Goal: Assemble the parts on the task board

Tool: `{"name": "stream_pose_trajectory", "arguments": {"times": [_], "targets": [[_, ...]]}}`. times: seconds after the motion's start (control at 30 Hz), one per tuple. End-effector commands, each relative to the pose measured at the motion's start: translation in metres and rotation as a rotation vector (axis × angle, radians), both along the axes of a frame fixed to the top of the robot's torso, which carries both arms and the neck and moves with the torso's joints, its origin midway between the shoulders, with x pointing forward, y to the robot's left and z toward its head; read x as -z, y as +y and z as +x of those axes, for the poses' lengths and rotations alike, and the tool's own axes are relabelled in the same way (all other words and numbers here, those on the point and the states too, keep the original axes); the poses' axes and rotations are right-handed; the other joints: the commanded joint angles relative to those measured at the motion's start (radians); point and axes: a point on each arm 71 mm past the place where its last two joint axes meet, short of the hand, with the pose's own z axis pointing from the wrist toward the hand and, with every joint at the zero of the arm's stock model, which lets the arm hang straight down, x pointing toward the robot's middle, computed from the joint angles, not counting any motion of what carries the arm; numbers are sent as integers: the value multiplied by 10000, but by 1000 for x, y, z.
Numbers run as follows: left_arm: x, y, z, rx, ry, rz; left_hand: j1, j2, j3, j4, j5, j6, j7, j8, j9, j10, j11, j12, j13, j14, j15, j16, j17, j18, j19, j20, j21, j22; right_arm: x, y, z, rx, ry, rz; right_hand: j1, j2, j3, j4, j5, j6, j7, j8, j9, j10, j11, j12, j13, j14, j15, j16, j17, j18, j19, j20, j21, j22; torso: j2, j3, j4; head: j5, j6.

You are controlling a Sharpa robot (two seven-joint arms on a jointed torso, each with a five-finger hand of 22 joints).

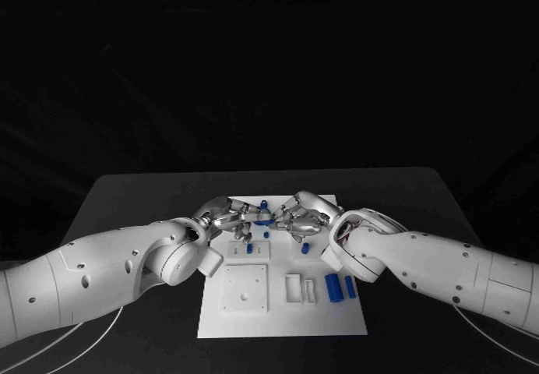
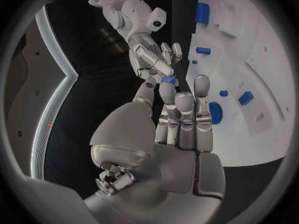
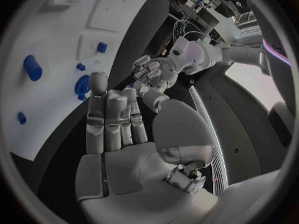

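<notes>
Both hands met over the board's [image 1: 281, 319] far half. I saw the left hand [image 1: 225, 216] with fingers straight, close together, holding nothing. The right hand [image 1: 299, 219] pinched a small blue part [image 2: 168, 79] at its fingertips, above the board. Two blue cylinders [image 1: 340, 287] lay on the board's near right, just beside a white block [image 1: 300, 287].

Both hands [image 1: 228, 216] [image 1: 301, 216] hover together over the task board's [image 1: 281, 315] far end.
</notes>
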Motion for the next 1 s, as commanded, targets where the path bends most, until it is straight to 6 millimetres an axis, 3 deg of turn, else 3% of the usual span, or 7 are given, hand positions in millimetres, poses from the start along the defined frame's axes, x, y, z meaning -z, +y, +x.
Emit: {"name": "stream_pose_trajectory", "arguments": {"times": [0.03,0.27,0.37,0.43,0.57,0.83,1.0], "targets": [[-2,-1,-1,358,-309,54,-60,-167,-263,204,-249,-110,1,35,7,-104,4,51,-41,-94,-9,56,-39,144,-4,59,-68,169,2,1,-1,-228,257,-112,74,61,48,14,58,55,12,40,17,53,-8,30,9,57,-10,57,8,-164,-32,-56,51,323,-3,2,-1,-10,-12],[-1,9,4,33,-533,308,-845,-313,-370,967,-301,121,-104,298,256,-195,-28,22,-183,-164,-36,37,-154,106,1,33,-225,160,2,1,-4,-360,453,-119,67,65,38,16,71,55,11,39,17,60,-8,25,24,59,-10,49,12,-166,-39,-56,61,321,0,5,3,-13,-35],[0,15,6,28,-461,450,-1550,-66,-494,1239,697,-317,-257,1976,825,-224,-117,-58,-218,-191,-103,1,-187,6,16,-50,-321,166,2,0,-5,-379,540,-115,68,71,23,9,80,52,10,39,16,54,-7,-2,31,56,-11,27,10,-168,-54,-57,50,313,-2,5,1,-7,-36],[1,18,6,223,-370,644,-2067,89,-618,1303,1112,-1112,-372,3738,2111,-370,-160,-73,-209,-281,-121,-4,-215,-53,-3,-69,-426,169,2,-1,-6,-384,621,-117,68,71,23,9,80,52,10,39,16,54,-7,-2,31,56,-11,27,10,-168,-54,-57,50,313,-9,4,-1,-10,-70],[2,21,5,964,-283,1259,-2662,300,-634,1825,1111,-2266,-650,6409,4686,-575,-251,58,-196,-458,-173,125,-300,-129,-53,-106,-553,189,4,-4,-7,-465,980,-145,71,87,4,0,60,50,11,38,16,63,-7,-9,66,55,-8,14,20,-170,-70,-55,48,306,-12,-1,-8,-7,-102],[0,22,2,2455,-216,2517,-2632,197,-582,3130,766,-2298,-804,6813,6313,-624,-324,73,-223,-541,-219,197,-401,-203,-73,-158,-590,193,11,-3,-12,-1060,2264,-282,66,104,-43,-24,173,37,21,39,16,26,4,-40,94,23,4,-12,33,-177,-116,-46,1,294,-13,9,-9,22,-167],[0,17,-3,3202,-12,2764,-2658,237,-581,3271,831,-2374,-774,6769,6602,-808,-285,217,-94,-612,-188,368,-344,-195,-107,-136,-502,210,15,-2,-15,-1290,3261,-168,49,133,-83,-34,218,21,24,38,15,2,9,-58,117,-5,9,-38,34,-178,-147,-42,-60,280,-3,-2,-8,-2,-218]]}}
